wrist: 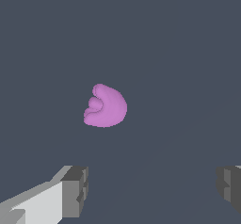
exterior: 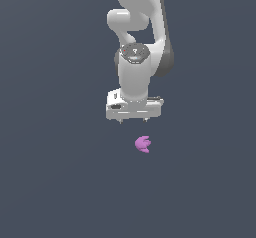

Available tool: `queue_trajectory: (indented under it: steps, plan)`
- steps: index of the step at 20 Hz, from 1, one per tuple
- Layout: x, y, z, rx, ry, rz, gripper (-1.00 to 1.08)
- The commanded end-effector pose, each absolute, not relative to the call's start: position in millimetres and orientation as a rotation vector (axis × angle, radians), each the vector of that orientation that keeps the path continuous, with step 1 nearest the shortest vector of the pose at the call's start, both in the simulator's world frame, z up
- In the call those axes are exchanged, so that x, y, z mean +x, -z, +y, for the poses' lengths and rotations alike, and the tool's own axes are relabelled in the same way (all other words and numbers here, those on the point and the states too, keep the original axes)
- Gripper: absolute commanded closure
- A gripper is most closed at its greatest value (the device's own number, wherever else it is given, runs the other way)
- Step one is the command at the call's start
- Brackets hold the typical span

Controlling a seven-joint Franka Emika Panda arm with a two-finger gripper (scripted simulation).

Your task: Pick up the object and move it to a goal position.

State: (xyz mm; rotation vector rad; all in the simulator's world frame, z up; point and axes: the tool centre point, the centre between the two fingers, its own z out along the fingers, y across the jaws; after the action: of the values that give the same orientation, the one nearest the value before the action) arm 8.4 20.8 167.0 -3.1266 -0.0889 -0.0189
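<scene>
You have a plain dark grey bench (exterior: 55,182) filling both views, with no edge, wall or other thing showing anywhere on it, so open room for moving lies on every side. No marker for the goal position shows in either view, so you cannot tell from here where the carry must end.

The white arm (exterior: 137,37) comes down from the far side of the exterior view, its wrist pointing straight down at the surface. Below it hangs the gripper (exterior: 133,120), its jaws spread wide and holding nothing: in the wrist view the two grey fingertips (wrist: 75,191) stand well apart at the edges of the picture with bare bench between them.

The object (exterior: 143,144), a small purple-pink lump with rounded lobes, lies on the bench apart from the gripper, nearer the camera and slightly toward the exterior view's right. In the wrist view the object (wrist: 105,106) sits ahead of the line between the fingertips, not between them.

Your main risk, as I judge it, is descending from here: the gripper is not over the object, so the jaws would close on nothing or a fingertip would nudge it aside. Shift over it first. The object is also far smaller than the gripper and its lobes are rounded, so an off-centre pinch could squeeze it out sideways or let it slip during the lift.
</scene>
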Motion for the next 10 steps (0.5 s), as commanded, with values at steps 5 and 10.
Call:
queue_trajectory:
  steps: [5,10]
  plan:
    - [8.6,-165.9,23.7,-3.124,0.018,-0.094,-0.92]
    - [13.1,-158.7,28.1,-3.125,0.015,-0.042,-0.92]
